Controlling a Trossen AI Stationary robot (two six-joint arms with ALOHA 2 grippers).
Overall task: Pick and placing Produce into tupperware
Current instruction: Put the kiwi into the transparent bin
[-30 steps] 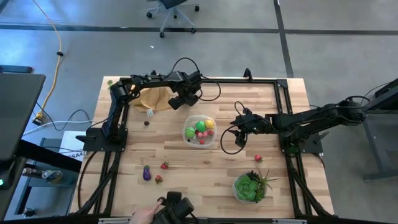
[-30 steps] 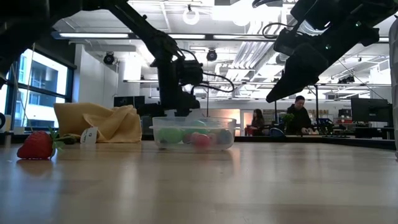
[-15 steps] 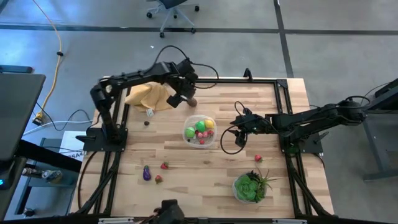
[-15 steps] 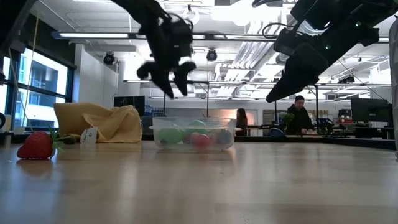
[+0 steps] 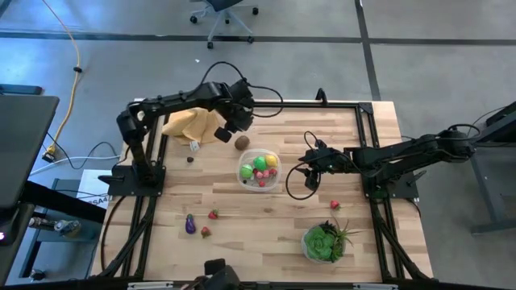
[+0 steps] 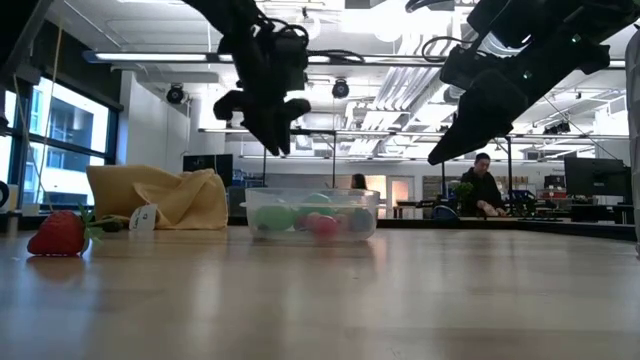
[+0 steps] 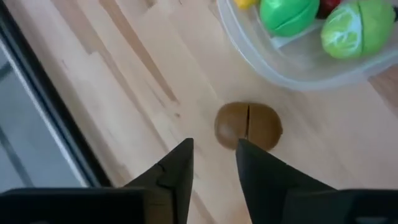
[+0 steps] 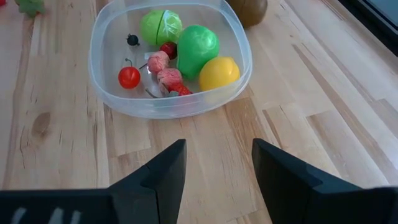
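Observation:
The clear round tupperware (image 5: 259,169) (image 8: 169,59) (image 6: 312,213) stands mid-table, holding green limes, a yellow lemon (image 8: 219,73) and red berries. A brown kiwi (image 5: 242,142) (image 7: 248,126) lies on the wood just beyond its far-left side. My left gripper (image 5: 228,130) (image 7: 214,168) (image 6: 268,130) hangs open above the table, just left of the kiwi, touching nothing. My right gripper (image 5: 306,167) (image 8: 217,168) waits open, raised, right of the tupperware. A purple eggplant (image 5: 190,225) and strawberries (image 5: 213,214) (image 5: 334,205) lie on the near part of the table.
An orange-tan cloth (image 5: 192,125) (image 6: 160,198) lies at the far left, with a small tag beside it. A leafy green plant (image 5: 326,242) stands at the near right. One strawberry (image 6: 60,233) shows at the left of the low view. A black frame (image 5: 322,105) edges the table.
My left gripper has risen from table height behind the tupperware and drawn a little toward the table's left. The kiwi, not seen a second ago, now lies bare on the wood by the tupperware. A hand at the near edge has gone.

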